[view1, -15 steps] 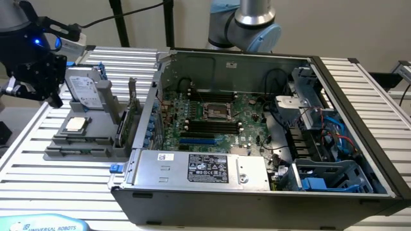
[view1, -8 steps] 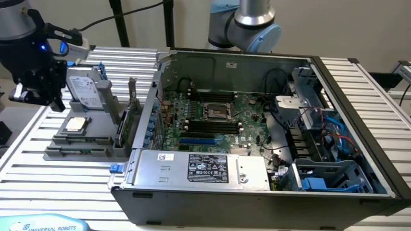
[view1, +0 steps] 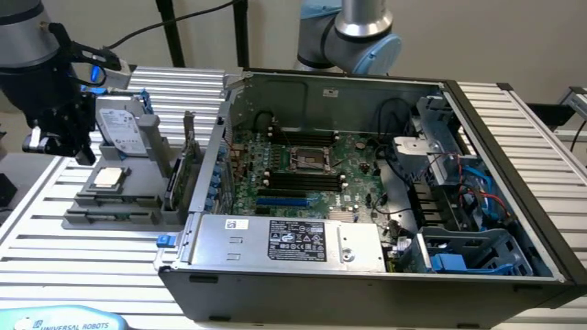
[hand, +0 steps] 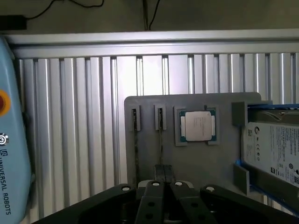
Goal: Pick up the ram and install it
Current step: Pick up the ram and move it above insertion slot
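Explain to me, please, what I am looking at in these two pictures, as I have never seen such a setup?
This is a robot arm working beside an open computer case on a slatted metal table. One picture comes from a camera standing off the arm; the other from a camera on its wrist, looking down past its hand. The hand is shut, with nothing in it. Below it lies a grey holder carrying a processor chip, a hard drive and two thin sticks on edge in narrow slots, probably the ram. In the exterior view an expansion card also stands in the holder. Inside the case sits the motherboard with its black slots. The pale blue device is the robot's control pendant.
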`<action>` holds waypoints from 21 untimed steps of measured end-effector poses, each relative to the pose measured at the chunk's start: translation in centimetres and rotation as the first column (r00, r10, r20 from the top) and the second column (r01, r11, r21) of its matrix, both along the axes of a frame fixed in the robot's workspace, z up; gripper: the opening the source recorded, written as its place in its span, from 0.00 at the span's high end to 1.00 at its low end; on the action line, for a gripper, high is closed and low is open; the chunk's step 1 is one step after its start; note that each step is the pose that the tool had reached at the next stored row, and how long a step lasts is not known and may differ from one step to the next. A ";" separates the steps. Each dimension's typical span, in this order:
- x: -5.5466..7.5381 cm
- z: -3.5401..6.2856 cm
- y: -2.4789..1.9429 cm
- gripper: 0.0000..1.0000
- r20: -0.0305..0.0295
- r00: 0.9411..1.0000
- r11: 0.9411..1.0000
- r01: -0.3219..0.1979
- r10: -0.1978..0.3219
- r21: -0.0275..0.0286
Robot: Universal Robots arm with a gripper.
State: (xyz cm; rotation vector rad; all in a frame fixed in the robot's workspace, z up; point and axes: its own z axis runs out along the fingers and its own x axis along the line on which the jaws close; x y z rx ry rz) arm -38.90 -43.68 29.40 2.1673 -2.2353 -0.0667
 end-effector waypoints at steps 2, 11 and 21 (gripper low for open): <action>0.0 -0.22 -0.15 0.89 0.000 1.000 1.000 -0.013 0.013 0.000; 0.4 -1.09 -1.15 0.89 0.002 0.999 0.999 -0.036 0.036 0.000; 1.2 -2.63 -2.16 0.70 0.002 0.999 0.999 -0.052 0.052 0.000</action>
